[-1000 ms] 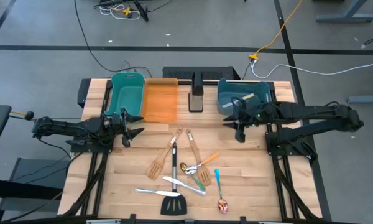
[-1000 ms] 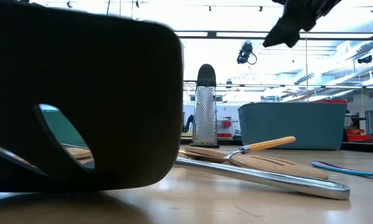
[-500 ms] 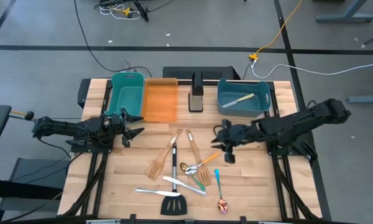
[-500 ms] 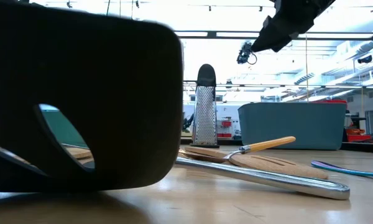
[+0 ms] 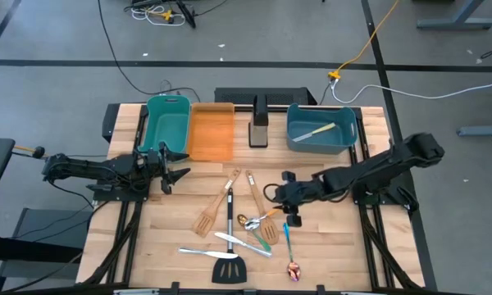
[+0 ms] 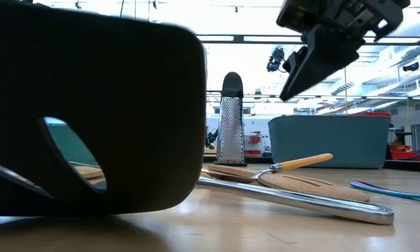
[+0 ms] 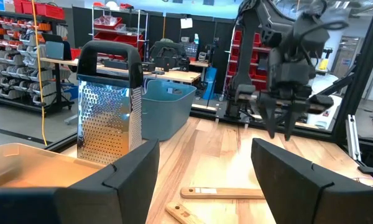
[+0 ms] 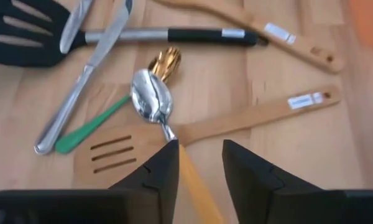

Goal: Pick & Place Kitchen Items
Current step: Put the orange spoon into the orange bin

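Several utensils lie flat in a loose heap on the wooden table: two pale wooden spatulas (image 5: 216,206) (image 5: 257,205), a black slotted turner (image 5: 230,250), silver knives (image 5: 243,244), a gold spoon (image 5: 243,220) with a green handle, a copper spoon (image 5: 293,269) with a blue handle and an orange-handled spoon (image 5: 269,215). My right gripper (image 5: 292,211) is open and hangs above the heap. In the right wrist view its fingers (image 8: 200,149) stand either side of the orange handle (image 8: 196,186), well above the table. My left gripper (image 5: 176,164) is open and empty by the teal bin.
A teal bin (image 5: 166,123), an orange bin (image 5: 211,131), a steel grater (image 5: 259,127) and a blue bin (image 5: 321,141) holding one pale-handled utensil (image 5: 316,129) stand along the far edge. Bare table lies to the heap's left and right.
My right gripper has gone from beside the blue bin toward the table's near edge and left, coming down to hang over the heap of utensils. The utensils have not moved.
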You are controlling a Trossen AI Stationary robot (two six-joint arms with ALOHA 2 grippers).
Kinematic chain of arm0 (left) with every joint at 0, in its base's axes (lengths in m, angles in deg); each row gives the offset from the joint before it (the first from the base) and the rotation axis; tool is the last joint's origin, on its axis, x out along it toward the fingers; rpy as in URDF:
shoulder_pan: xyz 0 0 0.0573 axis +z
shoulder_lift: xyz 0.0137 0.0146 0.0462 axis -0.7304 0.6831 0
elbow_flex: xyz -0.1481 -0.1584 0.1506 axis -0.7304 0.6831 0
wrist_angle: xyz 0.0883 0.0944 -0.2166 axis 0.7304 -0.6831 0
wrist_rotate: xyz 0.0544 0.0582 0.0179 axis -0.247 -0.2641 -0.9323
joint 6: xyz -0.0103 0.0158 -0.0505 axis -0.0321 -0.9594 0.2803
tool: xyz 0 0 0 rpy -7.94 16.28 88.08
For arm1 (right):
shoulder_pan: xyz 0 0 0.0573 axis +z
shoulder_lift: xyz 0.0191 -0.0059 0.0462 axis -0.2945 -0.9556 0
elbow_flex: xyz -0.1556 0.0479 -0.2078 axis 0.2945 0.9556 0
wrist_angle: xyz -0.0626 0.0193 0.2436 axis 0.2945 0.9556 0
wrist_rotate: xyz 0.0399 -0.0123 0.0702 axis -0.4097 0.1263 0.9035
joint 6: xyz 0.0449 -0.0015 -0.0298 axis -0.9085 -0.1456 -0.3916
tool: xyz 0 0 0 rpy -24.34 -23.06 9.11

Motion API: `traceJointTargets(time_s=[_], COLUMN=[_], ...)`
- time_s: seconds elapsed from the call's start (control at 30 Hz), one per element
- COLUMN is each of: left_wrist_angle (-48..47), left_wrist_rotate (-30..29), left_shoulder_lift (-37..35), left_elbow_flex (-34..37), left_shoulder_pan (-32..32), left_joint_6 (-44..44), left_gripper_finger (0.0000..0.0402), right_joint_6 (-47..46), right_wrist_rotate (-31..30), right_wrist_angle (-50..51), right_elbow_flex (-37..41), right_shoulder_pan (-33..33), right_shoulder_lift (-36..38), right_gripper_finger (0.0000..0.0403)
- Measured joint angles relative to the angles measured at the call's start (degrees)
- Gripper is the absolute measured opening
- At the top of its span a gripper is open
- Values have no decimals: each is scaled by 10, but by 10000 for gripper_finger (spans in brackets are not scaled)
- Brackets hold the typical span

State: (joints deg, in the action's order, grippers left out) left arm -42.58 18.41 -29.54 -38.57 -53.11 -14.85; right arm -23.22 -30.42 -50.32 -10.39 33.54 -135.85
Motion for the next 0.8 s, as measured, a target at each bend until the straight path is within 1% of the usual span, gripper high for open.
traceJointTargets(time_s=[0.13,0.27,0.8], left_wrist_angle=[0,0,0], left_wrist_rotate=[0,0,0], left_shoulder_lift=[0,0,0], left_elbow_flex=[0,0,0], left_shoulder_pan=[0,0,0], left_joint_6=[0,0,0], left_gripper_finger=[259,259,259], right_joint_6=[-3,-9,3], right_wrist_rotate=[14,23,29], right_wrist_angle=[-2,-7,-15], right_elbow_flex=[0,0,0], right_shoulder_pan=[0,0,6], right_shoulder_lift=[-21,-39,-104], right_gripper_finger=[167,181,178])
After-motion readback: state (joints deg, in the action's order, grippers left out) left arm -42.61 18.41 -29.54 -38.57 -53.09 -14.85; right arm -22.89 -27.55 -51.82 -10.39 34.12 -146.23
